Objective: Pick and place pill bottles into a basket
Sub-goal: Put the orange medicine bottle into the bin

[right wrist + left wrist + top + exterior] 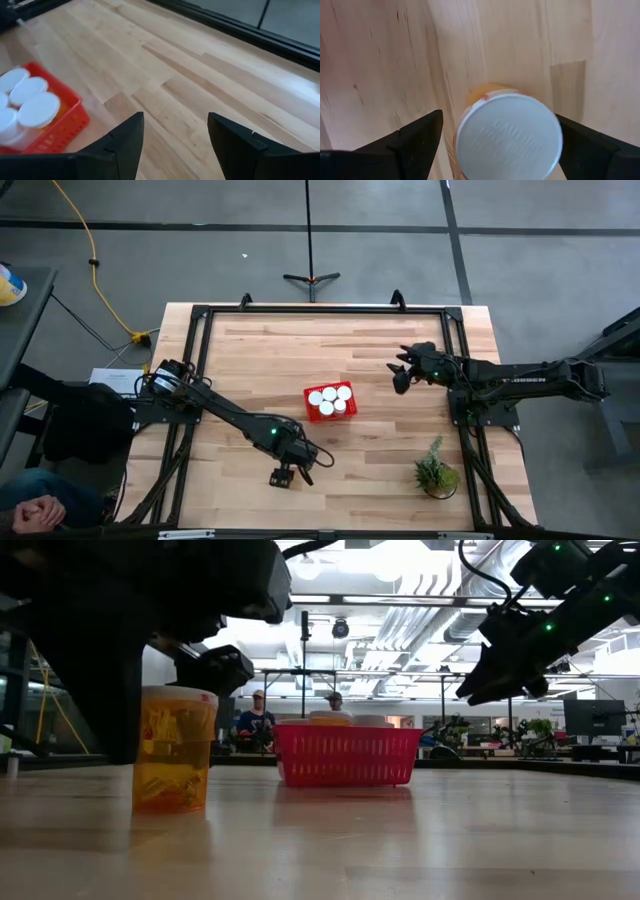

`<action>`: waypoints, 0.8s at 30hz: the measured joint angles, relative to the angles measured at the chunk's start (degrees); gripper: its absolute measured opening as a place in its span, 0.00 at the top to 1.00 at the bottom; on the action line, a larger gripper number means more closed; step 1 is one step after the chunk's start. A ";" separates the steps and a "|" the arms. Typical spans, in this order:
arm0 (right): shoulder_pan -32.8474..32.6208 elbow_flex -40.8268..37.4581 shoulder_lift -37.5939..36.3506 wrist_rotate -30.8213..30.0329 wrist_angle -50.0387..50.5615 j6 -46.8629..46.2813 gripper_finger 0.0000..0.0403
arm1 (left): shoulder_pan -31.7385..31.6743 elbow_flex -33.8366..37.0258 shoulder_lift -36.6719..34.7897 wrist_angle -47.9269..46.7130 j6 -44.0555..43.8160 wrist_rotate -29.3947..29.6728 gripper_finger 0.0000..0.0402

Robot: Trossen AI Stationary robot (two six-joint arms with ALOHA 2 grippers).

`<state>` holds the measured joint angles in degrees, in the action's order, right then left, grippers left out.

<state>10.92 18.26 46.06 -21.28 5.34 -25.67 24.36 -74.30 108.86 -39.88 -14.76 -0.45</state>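
One pill bottle [509, 137] upright between the spread fingers of the left gripper [283, 476], right gripper [401, 377] spread, empty, beside the basket [331, 401].

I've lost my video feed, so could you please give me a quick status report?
Left gripper open, fingers straddling last pill bottle on the table. Right gripper open, empty, raised beside basket. Five bottles in basket. Nothing blocking.

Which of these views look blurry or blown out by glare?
Left wrist view: the pill bottle between the open jaws is soft, too close to focus. Low view: ceiling lights glare, the left arm is a dark silhouette. High view: even light on the basket.
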 joint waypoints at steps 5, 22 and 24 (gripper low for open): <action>-0.02 0.00 0.00 2.65 -0.01 1.42 0.48 | 0.00 0.00 0.00 1.17 0.00 0.03 0.06; -0.02 0.00 0.00 1.97 -0.01 1.09 0.48 | -0.02 0.00 0.00 1.31 1.54 1.33 0.11; -0.02 0.00 0.00 1.95 0.00 1.11 0.48 | -0.02 0.00 0.00 1.29 1.53 1.33 0.15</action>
<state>10.90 18.26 46.06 -19.33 5.34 -24.56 24.34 -74.30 108.86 -38.59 -13.23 0.88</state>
